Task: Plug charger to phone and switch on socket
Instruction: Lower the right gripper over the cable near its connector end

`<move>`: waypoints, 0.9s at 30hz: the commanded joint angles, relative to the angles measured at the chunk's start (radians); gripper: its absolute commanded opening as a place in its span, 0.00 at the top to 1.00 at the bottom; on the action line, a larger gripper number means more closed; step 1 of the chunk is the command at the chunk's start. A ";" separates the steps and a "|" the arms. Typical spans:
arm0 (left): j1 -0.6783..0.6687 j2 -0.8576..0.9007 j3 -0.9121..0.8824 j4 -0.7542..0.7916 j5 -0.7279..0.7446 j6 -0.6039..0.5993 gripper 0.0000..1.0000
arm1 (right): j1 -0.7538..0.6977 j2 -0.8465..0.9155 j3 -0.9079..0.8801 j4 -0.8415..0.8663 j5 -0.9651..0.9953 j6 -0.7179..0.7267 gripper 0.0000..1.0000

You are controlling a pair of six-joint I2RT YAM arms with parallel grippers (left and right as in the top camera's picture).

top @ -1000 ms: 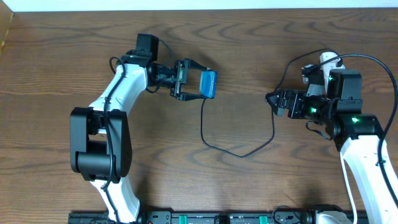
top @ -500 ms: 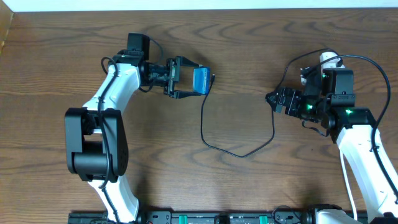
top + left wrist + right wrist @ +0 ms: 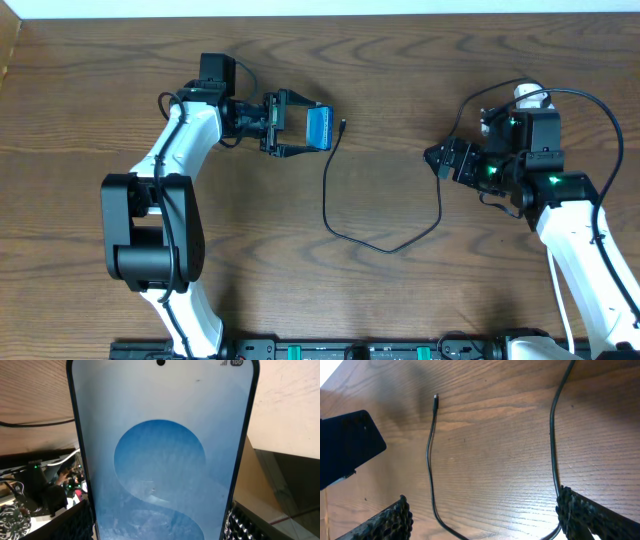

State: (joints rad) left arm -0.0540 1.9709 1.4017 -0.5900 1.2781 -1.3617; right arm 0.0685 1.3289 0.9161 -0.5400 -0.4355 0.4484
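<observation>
My left gripper (image 3: 300, 131) is shut on the phone (image 3: 320, 127) and holds it on edge above the table at upper middle. In the left wrist view the lit screen with the blue blob (image 3: 160, 460) fills the frame between my fingers. The charger cable (image 3: 380, 243) loops on the table; its black connector tip (image 3: 343, 125) lies just right of the phone and also shows in the right wrist view (image 3: 435, 398). My right gripper (image 3: 438, 158) is open and empty above the cable's right run (image 3: 553, 440). The socket is mostly hidden behind my right arm; only a white bit (image 3: 528, 94) shows.
The wooden table (image 3: 400, 60) runs to a white edge at the back. A black rail (image 3: 360, 350) lies along the front edge. The back of the phone shows as a dark slab in the right wrist view (image 3: 347, 447).
My left gripper has carried the phone up and to the left, away from the cable's bend. My right gripper has turned slightly.
</observation>
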 commanded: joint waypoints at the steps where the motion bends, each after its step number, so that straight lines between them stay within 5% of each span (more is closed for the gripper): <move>1: 0.005 -0.028 0.005 0.002 0.050 -0.005 0.38 | 0.008 0.006 0.024 0.002 0.017 0.030 0.09; 27: 0.005 -0.028 0.005 0.003 0.050 -0.006 0.37 | 0.008 0.007 0.024 0.019 0.019 0.053 0.09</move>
State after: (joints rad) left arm -0.0540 1.9709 1.4017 -0.5900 1.2781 -1.3617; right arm 0.0708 1.3289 0.9161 -0.5255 -0.4248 0.4904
